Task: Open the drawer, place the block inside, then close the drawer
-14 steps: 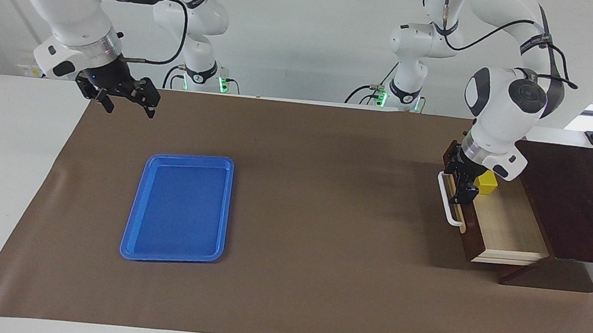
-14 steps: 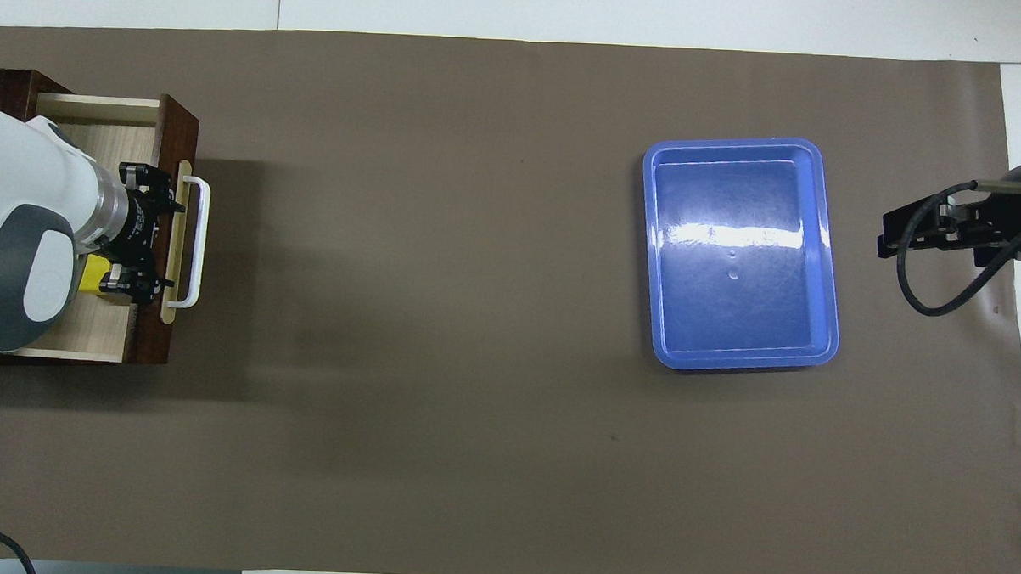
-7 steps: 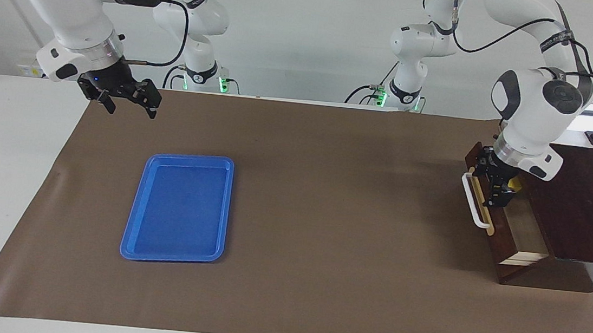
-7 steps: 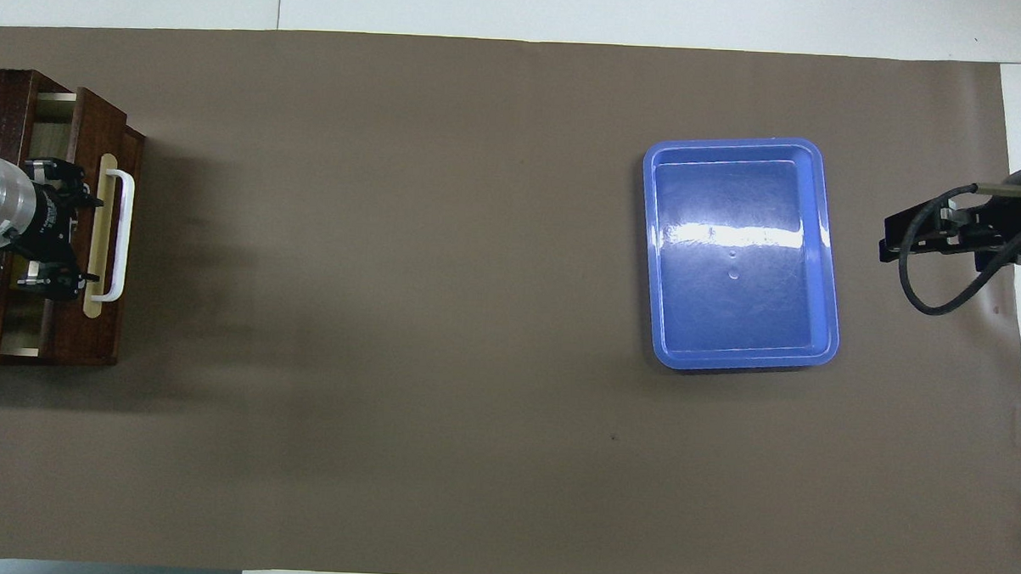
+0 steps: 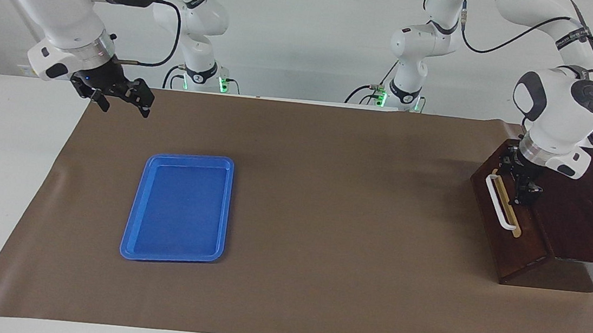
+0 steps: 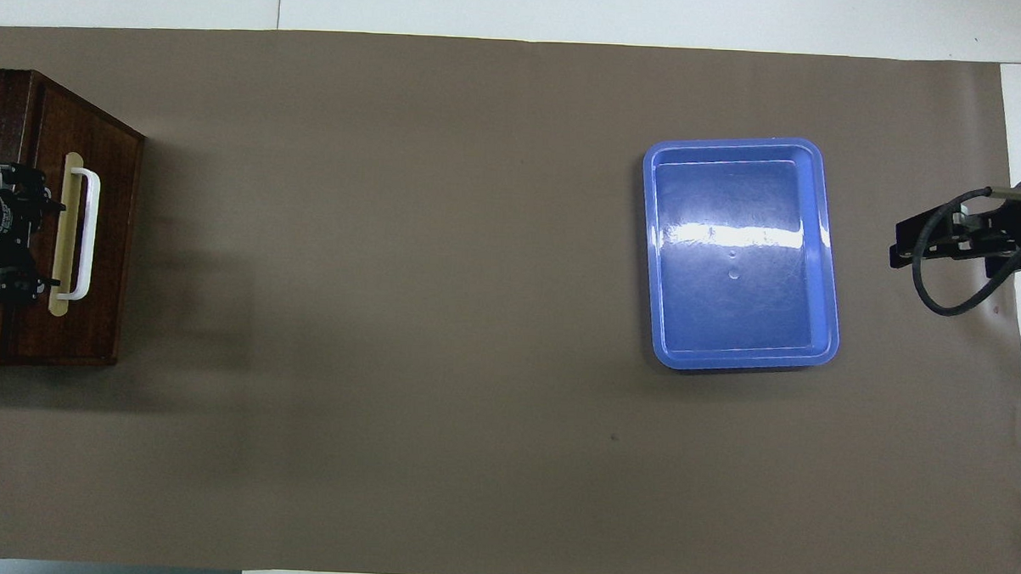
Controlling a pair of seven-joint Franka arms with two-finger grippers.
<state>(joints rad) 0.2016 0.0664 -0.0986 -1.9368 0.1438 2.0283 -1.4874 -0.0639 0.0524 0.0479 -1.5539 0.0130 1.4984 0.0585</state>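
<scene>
Over the middle of the brown mat's edge at the right arm's end, the right gripper (image 5: pixel 125 106) hangs in the air with its two fingers spread apart and nothing between them. This arm waits. In the overhead view it shows at about three o'clock.

At the left arm's end of the table, at nine o'clock in the overhead view, stands the dark wooden box (image 5: pixel 585 216). The drawer (image 5: pixel 507 241) is shut, its front flush with the face of the box. That front faces three o'clock in the overhead view, toward the right arm's end. The white handle (image 5: pixel 501 202) lies on a tan strip, and its long axis runs from six to twelve o'clock in that view, from nearer the robots to farther from them.

The left gripper (image 5: pixel 518 179) is at the top edge of the drawer front, just beside the handle. Its fingers are spread wide along the line of the handle and grip nothing. I cannot tell whether they touch the wood.

The blue tray (image 5: pixel 130 226) lies flat on the mat toward the right arm's end, about as far from the robots as the right gripper, well apart from the box, its long side also running six to twelve o'clock.
</scene>
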